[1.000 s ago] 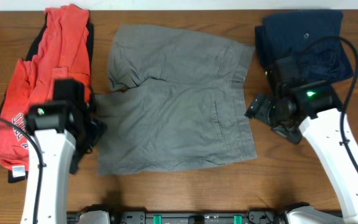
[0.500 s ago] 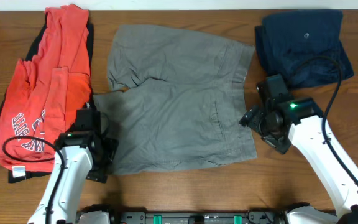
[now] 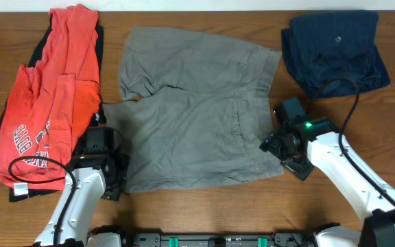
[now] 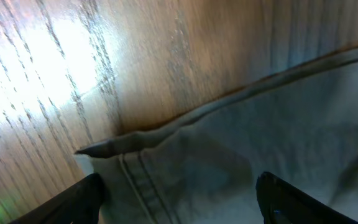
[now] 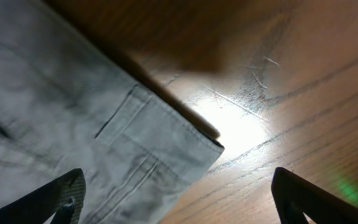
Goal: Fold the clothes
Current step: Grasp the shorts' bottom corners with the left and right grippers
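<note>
Shorts (image 3: 197,110): judged soft, light (will drape); take near corners.
Left gripper (image 4: 179,202): spread, straddling hem corner (image 4: 104,150).
Right gripper (image 5: 179,196): spread over waistband corner (image 5: 204,140).

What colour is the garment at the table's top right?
The garment is dark navy; the overhead view shows it best.

Four garments (image 3: 190,110), two grippers (image 3: 273,145)

Wood table (image 3: 252,206): shorts (image 3: 197,116) centre, orange T-shirt (image 3: 53,96) left, navy garment (image 3: 334,51) right.
</note>
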You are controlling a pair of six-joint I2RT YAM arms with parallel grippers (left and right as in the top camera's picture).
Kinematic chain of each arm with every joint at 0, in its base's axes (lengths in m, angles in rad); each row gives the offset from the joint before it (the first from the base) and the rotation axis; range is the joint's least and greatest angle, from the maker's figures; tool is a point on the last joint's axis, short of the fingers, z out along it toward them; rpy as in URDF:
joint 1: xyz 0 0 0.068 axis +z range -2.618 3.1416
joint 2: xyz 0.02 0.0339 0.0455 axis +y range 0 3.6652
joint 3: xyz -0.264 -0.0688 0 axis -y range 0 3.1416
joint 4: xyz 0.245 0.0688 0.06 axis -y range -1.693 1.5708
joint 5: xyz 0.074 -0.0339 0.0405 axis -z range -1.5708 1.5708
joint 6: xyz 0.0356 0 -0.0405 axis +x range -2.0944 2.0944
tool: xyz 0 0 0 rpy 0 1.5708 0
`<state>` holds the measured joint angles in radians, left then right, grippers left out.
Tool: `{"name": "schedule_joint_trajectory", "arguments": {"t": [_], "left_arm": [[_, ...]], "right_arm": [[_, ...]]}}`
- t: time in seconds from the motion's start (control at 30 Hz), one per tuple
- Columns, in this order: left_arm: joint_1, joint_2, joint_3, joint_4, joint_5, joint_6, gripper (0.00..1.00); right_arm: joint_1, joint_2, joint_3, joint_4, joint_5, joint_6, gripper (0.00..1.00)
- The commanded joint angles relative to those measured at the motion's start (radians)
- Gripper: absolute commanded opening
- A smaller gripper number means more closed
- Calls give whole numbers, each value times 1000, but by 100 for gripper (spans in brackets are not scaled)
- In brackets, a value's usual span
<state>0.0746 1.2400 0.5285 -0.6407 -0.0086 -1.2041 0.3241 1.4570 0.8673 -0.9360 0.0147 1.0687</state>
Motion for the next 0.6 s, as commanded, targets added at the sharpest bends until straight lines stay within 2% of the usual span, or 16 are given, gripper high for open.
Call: {"name": "schedule_joint_trajectory", "arguments": {"t": [0.0, 0.13, 0.37, 0.57], "left_arm": [[-2, 13, -22, 3, -63, -6, 77], [-2, 42, -38, 23, -64, -14, 77], [-2, 104, -50, 62, -64, -14, 77], [-2, 163, -50, 101, -63, -14, 76]], "right_arm": [[19, 43, -14, 10, 3, 68, 92], [42, 110, -15, 40, 3, 79, 89], [64, 223, -15, 67, 0, 87, 90], [70, 312, -32, 149, -6, 86, 79]]}}
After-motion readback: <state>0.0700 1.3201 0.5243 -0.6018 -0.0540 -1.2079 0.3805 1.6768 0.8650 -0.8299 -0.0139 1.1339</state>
